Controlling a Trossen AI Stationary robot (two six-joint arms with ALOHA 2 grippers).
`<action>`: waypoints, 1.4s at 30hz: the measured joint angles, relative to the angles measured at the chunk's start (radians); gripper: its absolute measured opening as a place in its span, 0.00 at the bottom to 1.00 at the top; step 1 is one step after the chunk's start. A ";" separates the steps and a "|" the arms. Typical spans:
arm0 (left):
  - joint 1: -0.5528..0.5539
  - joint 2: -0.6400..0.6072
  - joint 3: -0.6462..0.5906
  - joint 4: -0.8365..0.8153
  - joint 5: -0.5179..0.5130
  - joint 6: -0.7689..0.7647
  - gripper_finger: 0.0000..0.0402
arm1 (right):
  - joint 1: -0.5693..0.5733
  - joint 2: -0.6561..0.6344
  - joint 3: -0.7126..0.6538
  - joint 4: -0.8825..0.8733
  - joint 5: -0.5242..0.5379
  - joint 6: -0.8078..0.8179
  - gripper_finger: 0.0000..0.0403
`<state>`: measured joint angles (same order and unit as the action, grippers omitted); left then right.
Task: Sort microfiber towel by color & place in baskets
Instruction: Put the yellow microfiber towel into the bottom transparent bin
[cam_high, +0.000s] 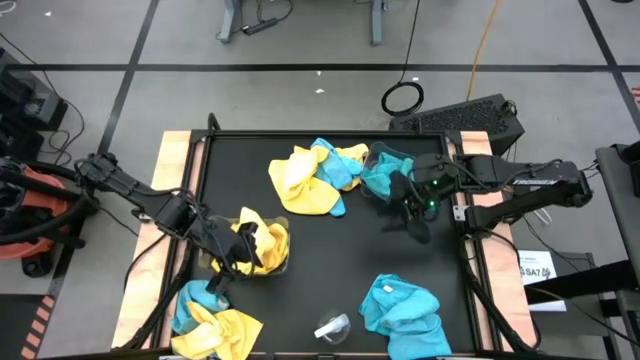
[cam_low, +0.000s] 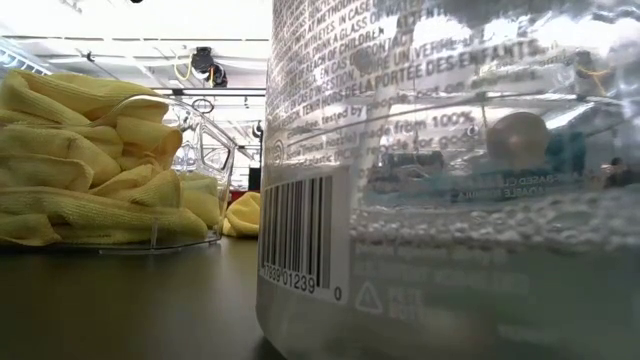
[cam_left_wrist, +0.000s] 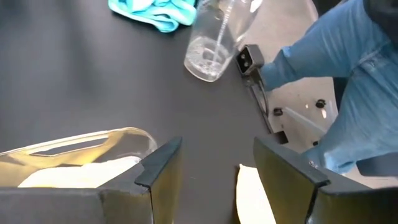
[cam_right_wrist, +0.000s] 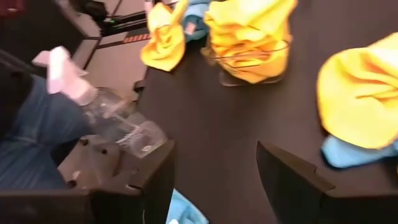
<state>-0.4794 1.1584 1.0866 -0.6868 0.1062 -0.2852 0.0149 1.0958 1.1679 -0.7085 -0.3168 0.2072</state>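
Observation:
Yellow microfiber towels fill a clear basket (cam_high: 264, 246) (cam_right_wrist: 249, 46) (cam_low: 110, 160) at the table's left. My left gripper (cam_high: 228, 264) (cam_left_wrist: 217, 168) hovers open beside that basket, above the table. A mixed yellow and teal heap (cam_high: 315, 175) lies at the far middle. Teal towels (cam_high: 383, 172) are bunched at the far right, and my right gripper (cam_high: 402, 214) (cam_right_wrist: 214, 174) hangs open just in front of them, holding nothing. More teal towels (cam_high: 403, 306) lie at the near right. Another yellow and teal pile (cam_high: 212, 322) lies at the near left.
A clear spray bottle (cam_high: 333, 327) (cam_left_wrist: 211, 43) (cam_right_wrist: 118, 121) stands near the front edge and fills most of the low view (cam_low: 450, 180). A person in blue jeans (cam_left_wrist: 348, 81) (cam_right_wrist: 31, 137) stands by the near edge. Bare black tabletop (cam_high: 340, 255) stretches between the piles.

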 joint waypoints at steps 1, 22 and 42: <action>-0.010 0.001 0.000 0.000 0.000 0.000 0.50 | 0.014 0.000 0.000 0.003 0.005 0.008 0.53; -0.306 0.264 0.000 0.050 0.072 -0.155 0.50 | 0.113 0.038 0.000 -0.002 0.090 0.000 0.53; -0.521 0.433 0.001 0.076 0.073 -0.286 0.50 | 0.113 0.092 -0.001 0.002 0.083 -0.081 0.53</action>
<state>-1.0005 1.5911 1.0874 -0.6104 0.1789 -0.5708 0.1284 1.1882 1.1671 -0.7066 -0.2335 0.1266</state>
